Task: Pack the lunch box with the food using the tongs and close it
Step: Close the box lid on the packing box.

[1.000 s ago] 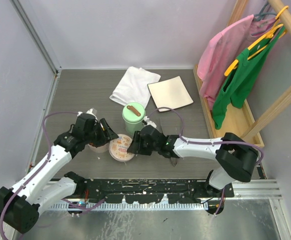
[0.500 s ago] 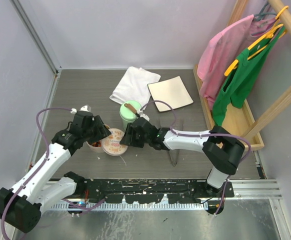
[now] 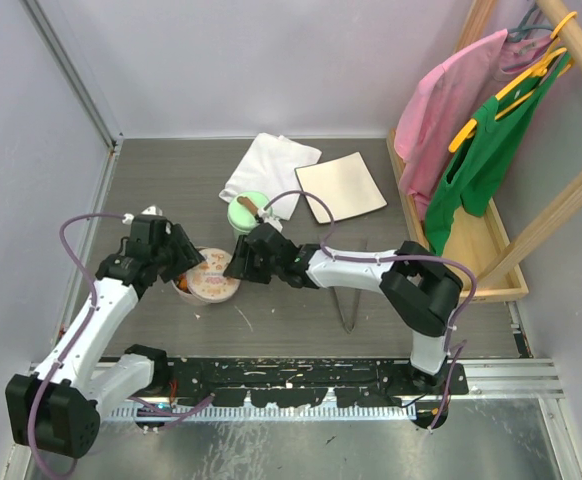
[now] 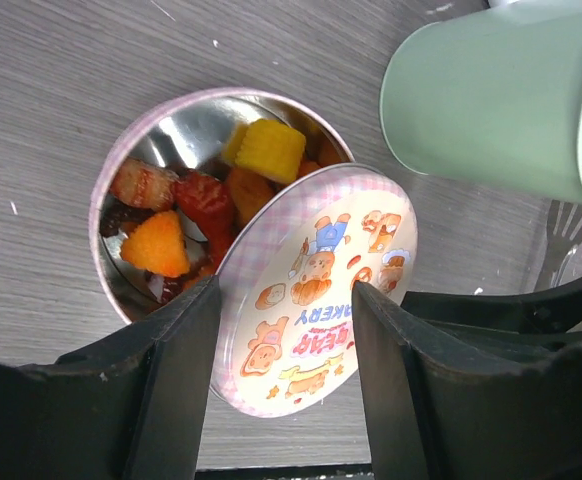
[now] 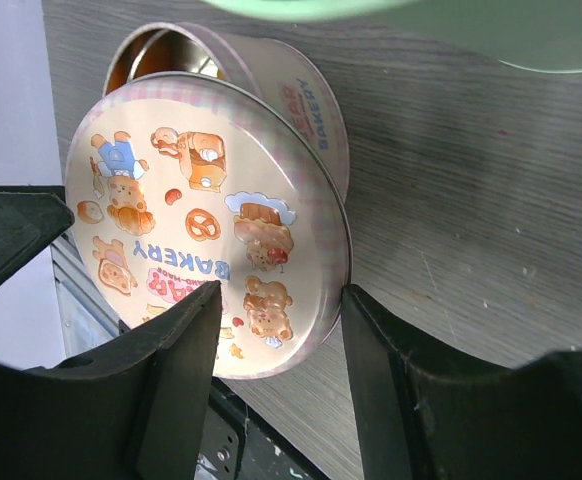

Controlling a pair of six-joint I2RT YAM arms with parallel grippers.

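The lunch box (image 3: 182, 287) is a round pink-check tin, open, with the food (image 4: 201, 195) heaped inside in orange, red and yellow pieces. Its bakery-print lid (image 3: 213, 276) hangs tilted over the tin's right side and covers part of the opening. My left gripper (image 3: 181, 260) comes from the left and its jaws (image 4: 286, 295) stand part open, one finger against the lid's (image 4: 321, 290) near edge. From the right, my right gripper (image 3: 243, 262) grips the opposite edge of the lid (image 5: 201, 200), its right finger touching the rim (image 5: 281, 295). The tongs (image 3: 348, 308) lie on the table under the right arm, held by neither gripper.
A mint-green canister (image 3: 251, 210) with a brown knob stands just behind the tin, close to the right gripper. Further back lie a white cloth (image 3: 269, 170) and a beige square board (image 3: 341, 185). A wooden rack with pink and green garments (image 3: 471, 150) lines the right side.
Both grippers and the lid between them have moved left and away from the bases. The lid, which was beside the tin, now overlaps its opening.
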